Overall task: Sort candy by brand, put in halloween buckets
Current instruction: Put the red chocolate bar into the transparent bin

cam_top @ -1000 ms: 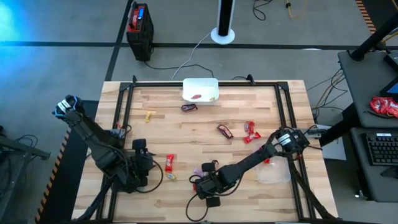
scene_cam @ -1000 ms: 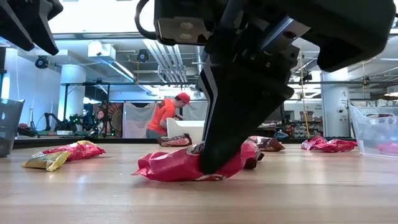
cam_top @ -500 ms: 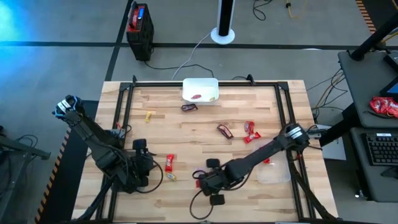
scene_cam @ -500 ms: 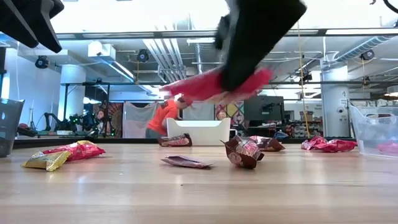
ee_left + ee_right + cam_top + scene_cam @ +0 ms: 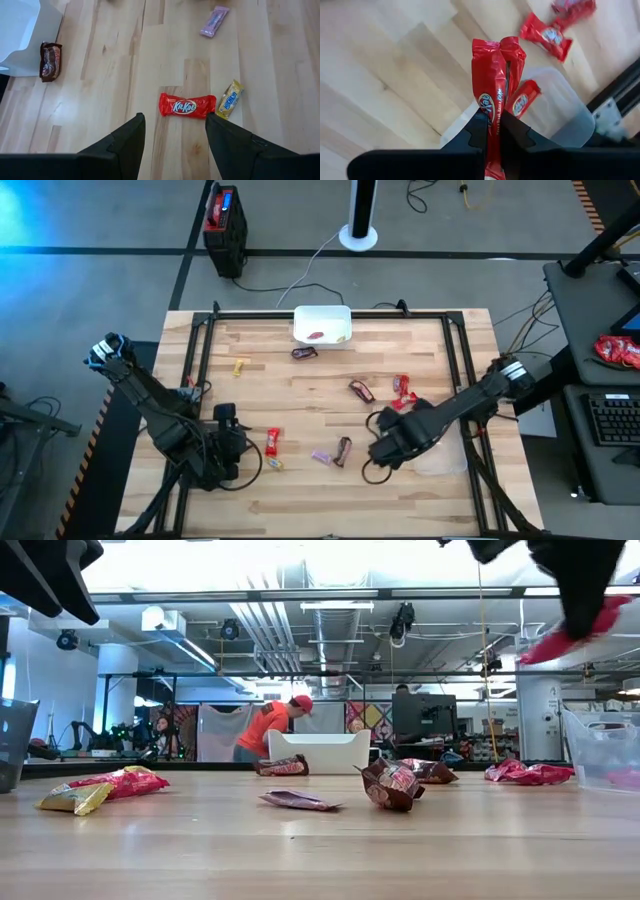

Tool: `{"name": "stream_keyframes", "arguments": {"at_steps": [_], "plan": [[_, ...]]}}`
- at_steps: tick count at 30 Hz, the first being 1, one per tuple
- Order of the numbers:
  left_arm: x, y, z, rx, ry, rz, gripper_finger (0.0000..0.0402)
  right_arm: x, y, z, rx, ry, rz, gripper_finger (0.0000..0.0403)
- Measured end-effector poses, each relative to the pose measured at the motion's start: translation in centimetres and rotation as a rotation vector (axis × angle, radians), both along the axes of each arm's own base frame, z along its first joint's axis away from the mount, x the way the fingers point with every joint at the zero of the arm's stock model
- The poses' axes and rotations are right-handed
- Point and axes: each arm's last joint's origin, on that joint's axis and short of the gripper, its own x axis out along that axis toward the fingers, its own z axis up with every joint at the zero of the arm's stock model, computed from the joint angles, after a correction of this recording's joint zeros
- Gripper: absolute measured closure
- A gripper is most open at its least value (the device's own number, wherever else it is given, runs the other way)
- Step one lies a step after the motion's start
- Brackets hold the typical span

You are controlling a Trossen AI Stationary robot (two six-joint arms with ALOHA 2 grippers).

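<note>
My right gripper (image 5: pixel 383 450) is shut on a red candy (image 5: pixel 492 75) and hangs above the table beside the clear bucket (image 5: pixel 440 460), which has one red candy (image 5: pixel 525 97) lying in it. In the low view the held candy (image 5: pixel 570 635) shows high at the right. My left gripper (image 5: pixel 175 122) is open and hovers near a red candy (image 5: pixel 187 106) and a yellow one (image 5: pixel 230 99) lying flat on the wood. The white bucket (image 5: pixel 322 325) stands at the far edge with a candy inside. The dark grey bucket (image 5: pixel 12 745) shows at the low view's left edge. My right gripper pinches the red candy between its two fingers (image 5: pixel 477 127), across the wrapper's lower half (image 5: pixel 491 112). The wrapper's free end (image 5: pixel 497 47) sticks out past the fingertips. The candy is lifted clear of the table.
Loose on the wood lie a purple candy (image 5: pixel 322 456), brown candies (image 5: pixel 343 450) (image 5: pixel 362 391) (image 5: pixel 304 352), red ones (image 5: pixel 403 388) and a yellow one (image 5: pixel 240 366). A black frame rail runs around the table. A person in orange stands in the room beyond.
My right gripper, shut on the red candy, has lifted it clear of the near middle of the table and carried it up and toward the right, to beside the clear bucket. A purple and a brown candy stay where it picked up.
</note>
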Motion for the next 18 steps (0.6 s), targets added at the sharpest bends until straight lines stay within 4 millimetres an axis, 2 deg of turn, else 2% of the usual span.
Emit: {"name": "stream_keyframes", "arguments": {"at_steps": [7,10,14,18], "plan": [[0.0,0.0,0.0,0.018,0.006,-0.023,0.0211,-4.3,-1.7,-2.6,0.005,0.183,-0.211,0.038],[0.1,0.0,0.0,0.031,0.002,-0.042,0.0211,-6.0,-2.4,-3.9,0.01,0.248,-0.237,0.0379],[0.2,0.1,0.2,0.088,-0.031,-0.05,0.0211,-7.1,-3.0,-4.9,0.044,0.199,-0.239,0.0361],[0.4,0.6,0.4,0.132,-0.047,-0.056,0.0211,-7.8,-3.3,-5.1,0.104,0.12,-0.236,0.0315]]}}
